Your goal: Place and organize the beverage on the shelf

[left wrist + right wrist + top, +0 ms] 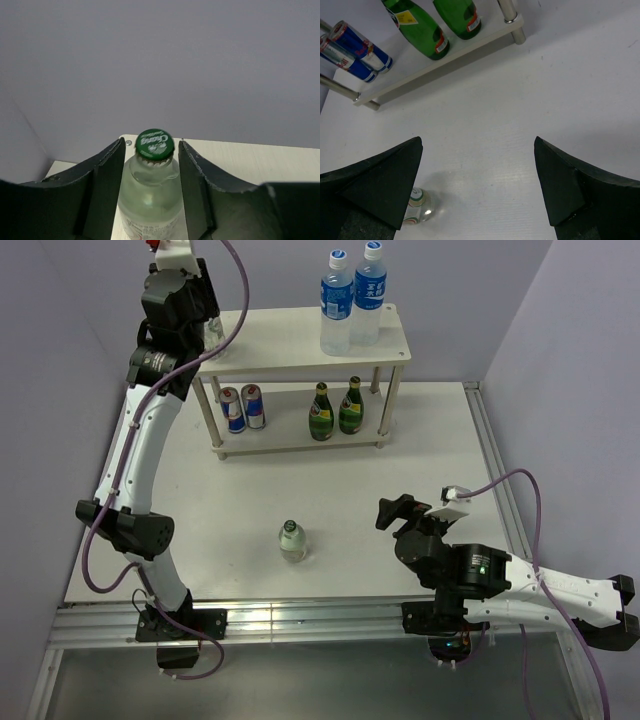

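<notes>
Green-capped clear bottle [150,190] is upright between the fingers [105,170] of my left gripper [151,145], at the left end of the top board of the shelf [300,325]. The fingers sit close against its sides, but I cannot tell whether they grip it. Two water bottles [337,300] stand at the right end of that board. On the lower board I see two cans [232,410] and two green bottles [321,412]. My right gripper [477,145] hangs wide open and empty over the table [400,440], with a second small bottle [291,540] standing near it
</notes>
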You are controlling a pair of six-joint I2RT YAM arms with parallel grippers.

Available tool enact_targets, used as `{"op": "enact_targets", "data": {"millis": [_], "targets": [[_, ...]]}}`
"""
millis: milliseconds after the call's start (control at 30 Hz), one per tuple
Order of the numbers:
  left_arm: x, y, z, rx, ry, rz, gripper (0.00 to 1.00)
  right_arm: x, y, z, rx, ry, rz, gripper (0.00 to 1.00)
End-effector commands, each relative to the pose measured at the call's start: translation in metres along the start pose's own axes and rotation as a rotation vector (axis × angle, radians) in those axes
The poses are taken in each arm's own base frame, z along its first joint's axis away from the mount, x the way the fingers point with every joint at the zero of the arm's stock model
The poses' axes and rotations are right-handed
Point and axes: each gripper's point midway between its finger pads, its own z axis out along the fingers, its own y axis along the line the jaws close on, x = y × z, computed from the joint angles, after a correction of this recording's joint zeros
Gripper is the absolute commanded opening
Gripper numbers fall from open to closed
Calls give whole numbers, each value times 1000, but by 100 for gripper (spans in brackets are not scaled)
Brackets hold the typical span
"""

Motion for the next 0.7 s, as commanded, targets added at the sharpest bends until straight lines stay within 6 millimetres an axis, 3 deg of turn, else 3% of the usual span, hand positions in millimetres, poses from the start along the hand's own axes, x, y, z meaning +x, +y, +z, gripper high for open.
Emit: {"op": "enact_targets", "data": {"millis": [0,100,367,533,567,600,667], "targets": [[-46,0,-8,18,-144,-47,54,-6,-6,1,25,-41,13,100],[-44,-1,-7,24,-140,-45,66,-6,-6,1,26,-43,13,100],[-41,0,-9,18,-135,-39,76,-6,-7,1,26,-44,12,100],[-56,12,-30,3,-153,-59,81,-6,-7,2,29,-46,10,100],[-50,13,-31,3,-142,-55,82,-5,-7,2,30,-46,7,100],[-60,17,-41,2,-159,-65,84,-5,-6,2,26,-45,11,100],[-54,20,-47,2,-146,-67,91,-4,-6,2,27,-44,10,100]]}}
